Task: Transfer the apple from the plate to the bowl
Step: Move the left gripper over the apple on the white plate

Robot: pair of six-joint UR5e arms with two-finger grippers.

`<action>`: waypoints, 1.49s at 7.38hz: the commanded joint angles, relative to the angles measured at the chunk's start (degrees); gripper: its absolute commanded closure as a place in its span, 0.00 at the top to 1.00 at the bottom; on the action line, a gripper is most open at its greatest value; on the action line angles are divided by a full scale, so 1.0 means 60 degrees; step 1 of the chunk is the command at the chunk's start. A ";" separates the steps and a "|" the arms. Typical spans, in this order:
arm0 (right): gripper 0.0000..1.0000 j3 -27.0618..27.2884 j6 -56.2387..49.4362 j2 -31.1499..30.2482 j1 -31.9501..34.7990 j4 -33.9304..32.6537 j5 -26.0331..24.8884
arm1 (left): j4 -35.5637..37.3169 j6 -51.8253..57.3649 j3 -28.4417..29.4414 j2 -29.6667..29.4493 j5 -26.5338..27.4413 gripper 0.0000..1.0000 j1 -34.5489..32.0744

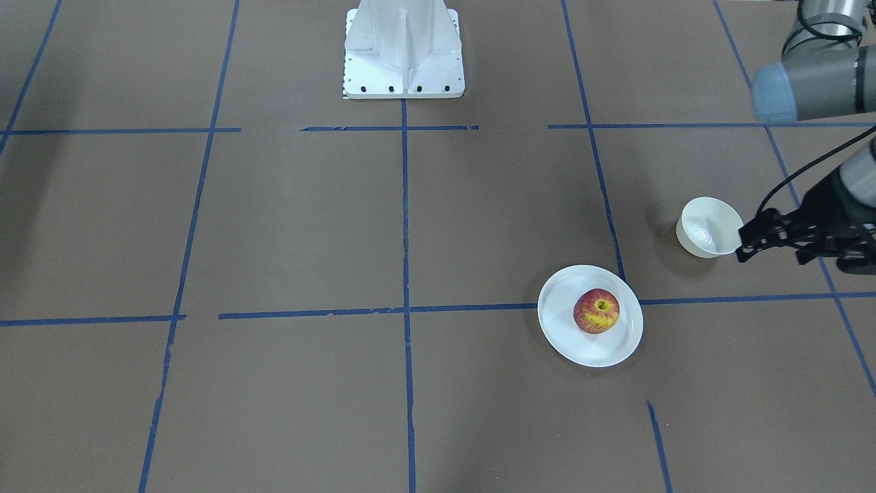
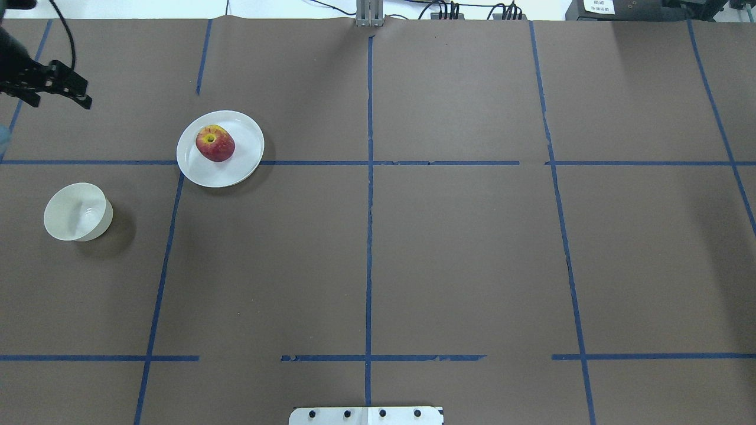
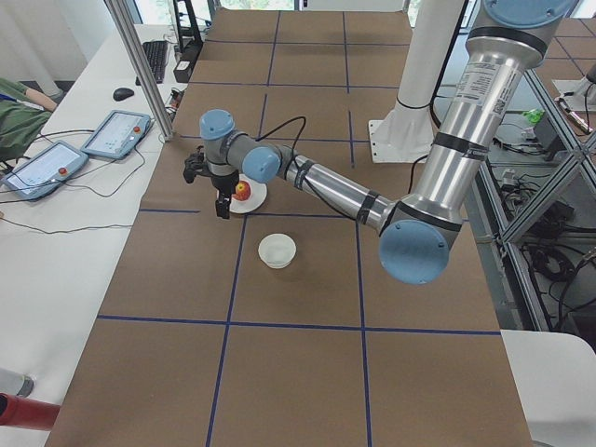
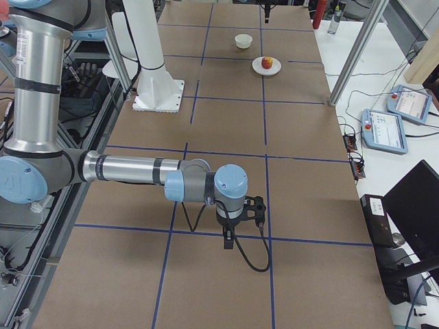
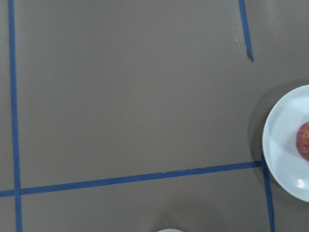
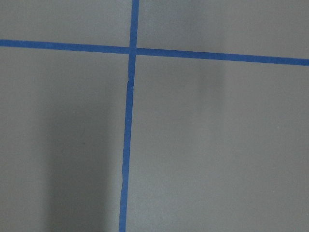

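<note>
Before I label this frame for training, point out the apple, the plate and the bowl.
apple (image 2: 216, 147): overhead view, red side.
plate (image 2: 248, 141): overhead view, bare surface right of the fruit.
bowl (image 2: 74, 210): overhead view, glossy inside.

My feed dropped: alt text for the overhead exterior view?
Red apple sits on the white plate, left of centre; the empty cream bowl stands apart, nearer the robot. The left gripper hovers at the top-left edge, jaws open.

A brown counter (image 2: 449, 254) carries a grid of blue tape lines (image 2: 369, 236); one crossing (image 6: 131, 50) lies below the right jaws. Past the left jaws, off the counter's edge, a metal post (image 3: 140, 65) stands. On a white side table (image 3: 74, 251) lie a near tablet (image 3: 42, 168), a far tablet (image 3: 116, 133), a keyboard (image 3: 154, 58) and a mouse (image 3: 123, 93).
</note>
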 commanded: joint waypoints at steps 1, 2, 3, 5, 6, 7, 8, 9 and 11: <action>1.00 0.0000 0.0000 -0.0005 0.0000 0.0000 0.0000 | -0.0916 -0.2702 0.1380 -0.1341 0.0225 1.00 0.1277; 1.00 0.0000 0.0000 -0.0005 0.0000 0.0000 0.0000 | -0.1997 -0.3641 0.1806 -0.1432 0.0879 1.00 0.1614; 1.00 0.0000 0.0000 0.0009 0.0000 0.0000 0.0000 | -0.2414 -0.4317 0.2593 -0.1882 0.1248 1.00 0.1908; 1.00 0.0000 0.0000 0.0010 0.0000 0.0000 0.0000 | -0.2418 -0.4776 0.2982 -0.2325 0.1281 1.00 0.2232; 1.00 0.0000 0.0000 -0.0005 0.0000 0.0000 0.0000 | -0.2418 -0.4981 0.3258 -0.2500 0.1426 1.00 0.2349; 1.00 0.0000 0.0000 -0.0005 0.0000 0.0000 0.0000 | -0.2563 -0.5056 0.3362 -0.2502 0.1660 1.00 0.2466; 1.00 0.0000 0.0000 -0.0005 0.0000 -0.0014 0.0000 | -0.2637 -0.5057 0.3523 -0.2502 0.1677 1.00 0.2554; 1.00 0.0000 0.0000 -0.0005 0.0000 0.0000 0.0000 | -0.2638 -0.5057 0.3626 -0.2487 0.1778 1.00 0.2613; 1.00 0.0000 0.0000 -0.0005 0.0000 0.0000 0.0000 | -0.2638 -0.4984 0.3612 -0.2458 0.2146 1.00 0.2628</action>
